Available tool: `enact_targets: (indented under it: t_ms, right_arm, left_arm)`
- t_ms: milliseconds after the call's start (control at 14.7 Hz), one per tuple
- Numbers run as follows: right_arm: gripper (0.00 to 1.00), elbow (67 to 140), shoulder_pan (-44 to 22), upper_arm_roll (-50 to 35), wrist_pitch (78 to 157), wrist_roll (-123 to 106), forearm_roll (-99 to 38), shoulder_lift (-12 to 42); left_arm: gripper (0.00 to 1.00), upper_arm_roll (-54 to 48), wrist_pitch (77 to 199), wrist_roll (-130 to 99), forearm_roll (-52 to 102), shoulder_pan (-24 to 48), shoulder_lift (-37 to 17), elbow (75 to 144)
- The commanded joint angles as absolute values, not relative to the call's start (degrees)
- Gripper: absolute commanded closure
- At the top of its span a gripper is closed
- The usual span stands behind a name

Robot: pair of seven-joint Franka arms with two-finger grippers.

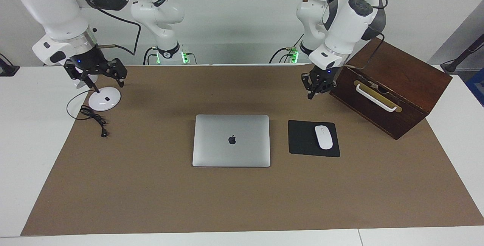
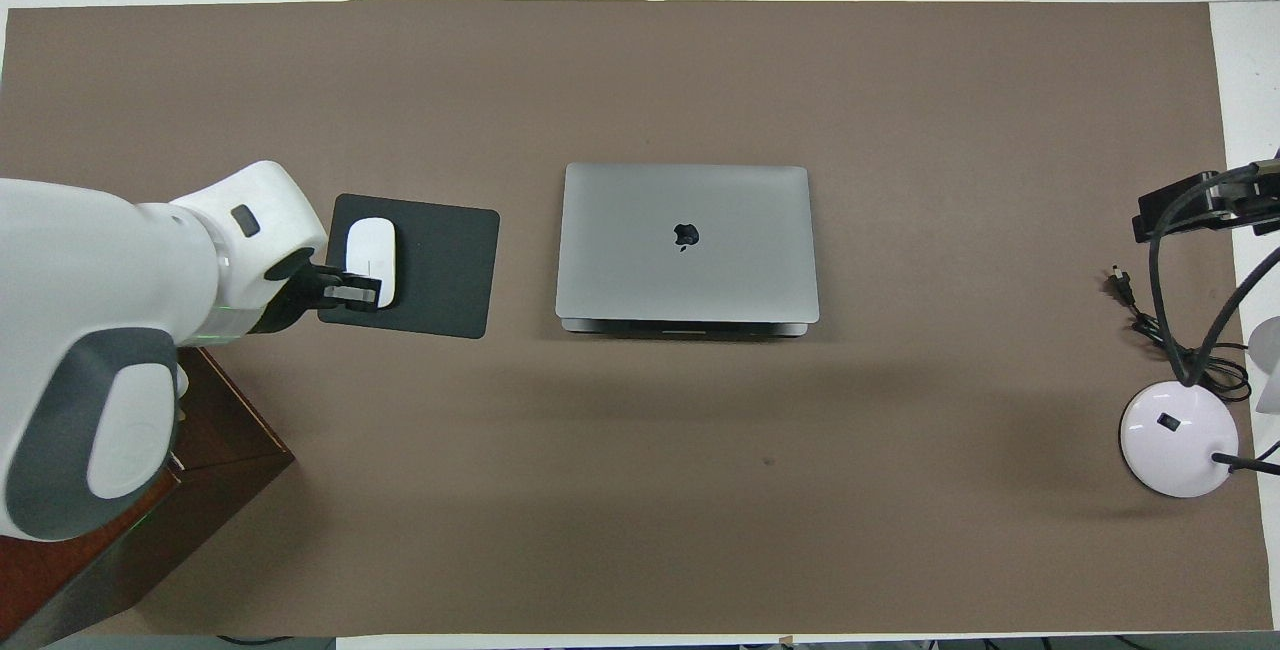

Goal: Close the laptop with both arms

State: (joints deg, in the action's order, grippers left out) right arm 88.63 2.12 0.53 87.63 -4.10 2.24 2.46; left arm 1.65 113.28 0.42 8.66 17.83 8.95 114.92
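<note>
Facing view: laptop (image 1: 231, 140) is lying shut on the table (image 1: 151, 193), below and between the left end effector (image 1: 312, 91), pinched empty, and the right end effector (image 1: 99, 77), spread empty; both should be lifting clear without brushing the lid.

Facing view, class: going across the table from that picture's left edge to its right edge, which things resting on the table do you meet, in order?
Black cable → round white lamp base → laptop → black mouse pad → white mouse → wooden box.
</note>
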Motion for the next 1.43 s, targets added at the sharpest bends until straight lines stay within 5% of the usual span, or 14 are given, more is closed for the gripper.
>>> enact_targets:
  t_ms: [0,611,815,883,951,1019,1086,1358]
  right_arm:
    - [0.0,88.5,2.3,0.5,86.3,-3.6,1.0,1.9]
    - [0.0,83.9,2.4,0.1,82.9,-1.1,-0.3,2.6]
    - [0.0,83.9,2.5,0.0,82.9,-1.1,-0.1,2.6]
    - [0.0,83.9,2.5,0.0,83.0,-1.3,-0.1,2.6]
    - [0.0,83.9,2.5,0.1,83.0,-1.4,0.3,2.6]
    - [0.0,83.9,2.4,0.1,83.0,-1.2,0.4,2.6]
    - [0.0,83.9,2.5,0.1,83.0,-1.3,0.4,2.6]
    - [0.0,83.9,2.2,0.3,83.0,-1.6,0.4,2.6]
  left_arm:
    - [1.0,1.1,105.2,2.1,9.2,14.2,7.0,107.1]
    - [1.0,4.8,87.4,3.3,7.9,8.1,-0.7,86.8]
    - [1.0,4.6,87.6,3.1,6.3,6.4,-2.2,85.0]
    - [0.82,4.5,87.8,3.1,5.2,6.0,-2.5,84.8]
    - [0.52,4.5,88.2,3.1,4.6,5.8,-2.5,84.7]
    - [0.07,4.5,88.5,3.1,4.0,5.5,-2.8,84.7]
    - [0.0,4.5,88.6,3.2,3.3,4.8,-2.8,84.7]
    - [0.0,4.6,89.5,3.3,1.3,4.8,-2.9,85.0]
